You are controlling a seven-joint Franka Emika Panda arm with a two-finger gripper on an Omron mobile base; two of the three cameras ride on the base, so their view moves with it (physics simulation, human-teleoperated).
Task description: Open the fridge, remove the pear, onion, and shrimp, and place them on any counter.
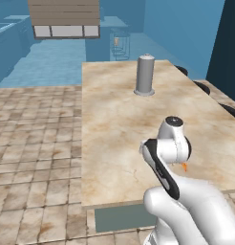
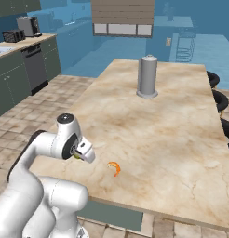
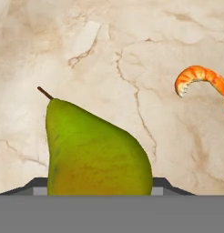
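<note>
The pear sits between the gripper fingers in the hand view, its broad base down at the fingers and its narrow neck and brown stem pointing to the upper left of that view. Its long axis runs roughly across the line the hand looks, leaning a little left. The jaws stand fairly wide, one dark tip showing at each side of the pear's base, and they appear closed on it. In the right base view the gripper hangs low over the near left part of the counter, with a bit of yellow-green showing at its tip.

The shrimp lies flat on the counter just beside the gripper, to its right. In the hand view the shrimp curves like a hook, arched upward. A grey cylinder stands upright farther back on the counter, well apart from both.
</note>
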